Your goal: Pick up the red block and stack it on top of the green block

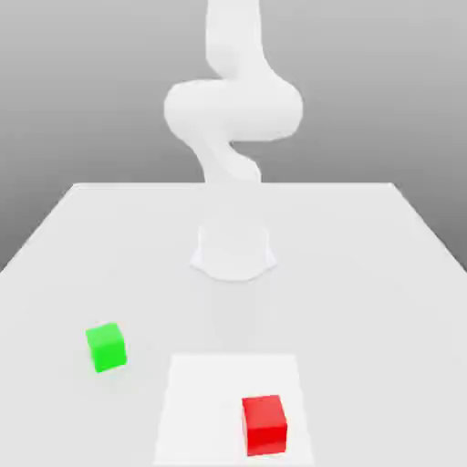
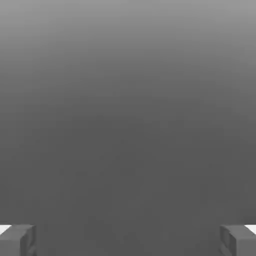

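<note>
The red block (image 1: 264, 424) sits near the table's front edge, toward the exterior view's right, on a paler square patch (image 1: 205, 401). The green block (image 1: 106, 347) stands apart from it, farther back and toward the exterior view's left. My white arm (image 1: 233, 109) rises from its base (image 1: 233, 251) at the table's middle and bends upward out of the picture. In the hand view my gripper (image 2: 128, 242) is open, its two grey fingertips (image 2: 17, 240) far apart with nothing between them, facing plain grey background.
The white table (image 1: 365, 274) stretches wide around the arm's base, with its far edge behind the arm. Both blocks lie in front of the base.
</note>
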